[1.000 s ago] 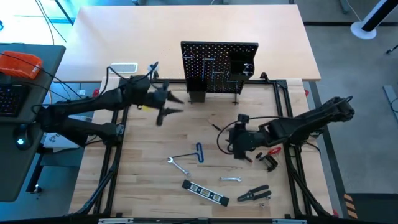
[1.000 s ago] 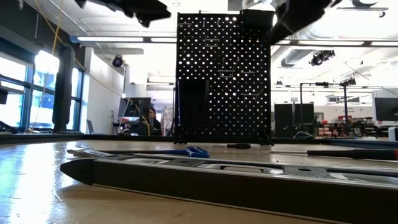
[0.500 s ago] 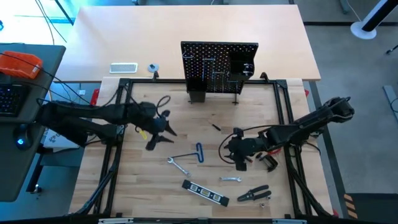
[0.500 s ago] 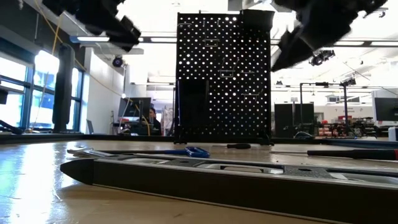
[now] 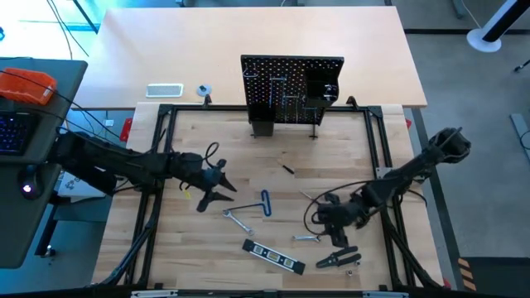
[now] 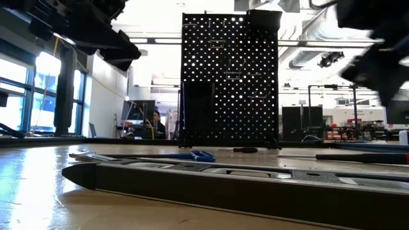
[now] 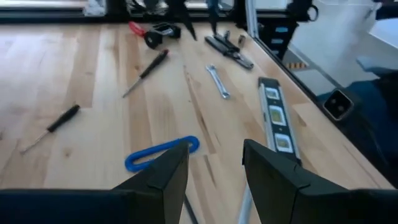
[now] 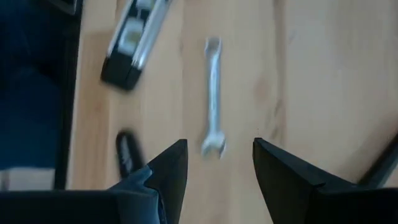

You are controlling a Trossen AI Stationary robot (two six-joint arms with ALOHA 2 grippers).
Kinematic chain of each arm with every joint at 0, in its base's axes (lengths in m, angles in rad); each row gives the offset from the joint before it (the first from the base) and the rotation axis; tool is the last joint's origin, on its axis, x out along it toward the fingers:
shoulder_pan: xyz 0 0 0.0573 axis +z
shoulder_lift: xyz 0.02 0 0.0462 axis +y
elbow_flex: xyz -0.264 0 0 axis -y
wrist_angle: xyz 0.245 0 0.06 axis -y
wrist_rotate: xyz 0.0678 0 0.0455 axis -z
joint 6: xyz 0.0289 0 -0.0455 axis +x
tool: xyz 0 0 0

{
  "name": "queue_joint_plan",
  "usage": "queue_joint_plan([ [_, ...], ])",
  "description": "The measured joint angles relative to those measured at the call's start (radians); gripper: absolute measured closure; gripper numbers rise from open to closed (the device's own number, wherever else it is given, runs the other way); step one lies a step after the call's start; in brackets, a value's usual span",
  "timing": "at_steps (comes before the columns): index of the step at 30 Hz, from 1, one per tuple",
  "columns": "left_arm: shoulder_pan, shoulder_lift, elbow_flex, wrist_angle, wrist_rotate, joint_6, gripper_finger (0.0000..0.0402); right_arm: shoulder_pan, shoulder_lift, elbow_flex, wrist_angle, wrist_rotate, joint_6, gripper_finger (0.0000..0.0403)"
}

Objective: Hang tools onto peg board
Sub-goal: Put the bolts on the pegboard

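The peg board (image 5: 291, 87) stands upright at the table's far side. Tools lie flat on the wood: a blue-handled bent key (image 5: 265, 203), a silver wrench (image 5: 238, 220), a black level (image 5: 273, 257), a small silver wrench (image 5: 306, 238), black-handled pliers (image 5: 338, 258) and a thin screwdriver (image 5: 286, 169). My left gripper (image 5: 217, 195) hangs open just left of the blue key (image 7: 163, 152). My right gripper (image 5: 335, 237) is open above the small wrench (image 8: 213, 96), tilted down, between that wrench and the pliers. A red-and-black clamp (image 7: 152, 31) shows in the left wrist view.
A white tray (image 5: 164, 90) and a small tape roll (image 5: 203, 89) lie on the far table behind the frame. Black frame rails (image 5: 157, 165) run along the left and right of the work area. In the low view the level (image 6: 223, 182) fills the foreground.
My left gripper has come down from beside the peg board toward the near edge and now hangs by the blue key. My right gripper has sunk and gone toward the near edge, tipping further down over the small wrench. No tool has moved.
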Motion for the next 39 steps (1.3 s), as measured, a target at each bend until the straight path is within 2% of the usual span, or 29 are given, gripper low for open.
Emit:
queue_joint_plan([
  [5,0.000,0.036,-0.003,0.033,-0.007,0.006,0.0255,0.073,0.000,0.000,-0.075,-0.038,0.156,0.0226],
  [10,0.000,0.107,-0.004,0.079,-0.007,0.021,0.0255,0.140,0.000,0.000,-0.084,-0.113,0.305,0.0226],
  [13,0.000,0.161,-0.004,0.123,-0.007,0.039,0.0255,0.199,0.000,0.000,-0.085,-0.117,0.388,0.0231],
  [19,0.000,0.282,-0.004,0.263,-0.006,0.052,0.0255,0.335,0.000,0.039,-0.163,0.042,0.500,0.0256],
  [23,0.000,0.345,-0.004,0.332,0.003,0.049,0.0255,0.439,-0.007,0.092,-0.253,0.186,0.590,0.0259],
  [26,0.000,0.376,-0.004,0.367,0.005,0.046,0.0255,0.521,-0.007,0.102,-0.277,0.255,0.694,0.0259],
  [31,0.001,0.380,-0.003,0.385,0.005,0.042,0.0255,0.616,0.043,0.100,-0.271,0.283,0.853,0.0260],
  [39,0.006,0.379,-0.003,0.417,0.000,0.042,0.0255,0.657,0.152,0.100,-0.181,0.269,0.916,0.0261],
])
